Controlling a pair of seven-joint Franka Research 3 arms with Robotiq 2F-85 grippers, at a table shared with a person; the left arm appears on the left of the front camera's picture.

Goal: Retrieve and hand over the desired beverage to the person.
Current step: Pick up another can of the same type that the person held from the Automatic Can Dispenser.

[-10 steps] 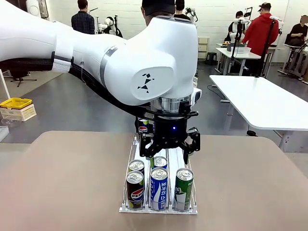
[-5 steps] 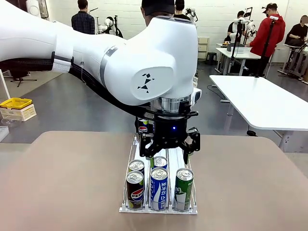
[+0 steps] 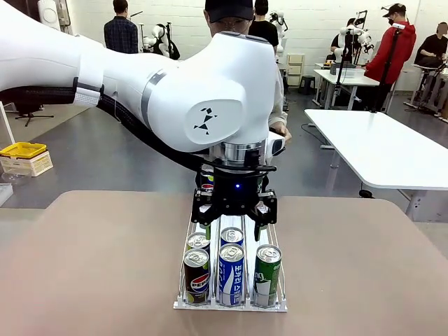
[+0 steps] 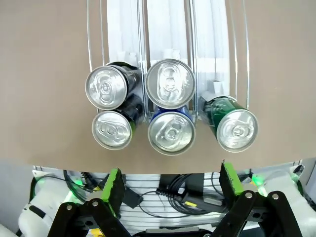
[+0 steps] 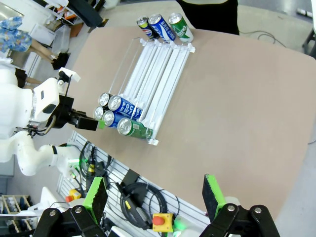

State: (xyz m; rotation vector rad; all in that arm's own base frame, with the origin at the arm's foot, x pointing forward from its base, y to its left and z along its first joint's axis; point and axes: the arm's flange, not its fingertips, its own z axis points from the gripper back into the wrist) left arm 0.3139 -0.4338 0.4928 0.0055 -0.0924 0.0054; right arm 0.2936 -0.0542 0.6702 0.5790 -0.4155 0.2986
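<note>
A white wire rack [image 3: 231, 306] holds drink cans in three lanes. At its near end stand a Pepsi can [image 3: 197, 277], a blue Pocari Sweat can [image 3: 232, 274] and a green can [image 3: 267, 275], with two more cans behind them. My left gripper [image 3: 234, 220] hangs open just above these cans, touching none; from above, the middle-lane cans [image 4: 171, 111] lie between its green pads [image 4: 114, 190]. My right gripper [image 5: 154, 195] is open and empty, high over the table's near side. The person [image 3: 278, 105] stands at the far side, mostly hidden by my left arm.
Three more cans [image 5: 163, 24] stand at the rack's far end, near the person's black trousers [image 5: 210, 12]. Bare brown tabletop [image 3: 364, 266] lies on both sides of the rack. Cables and an emergency stop button [image 5: 160, 220] sit below the table's near edge.
My left gripper has shifted slightly to the picture's left above the rack's near cans and its wrist has turned a little. It stays open.
</note>
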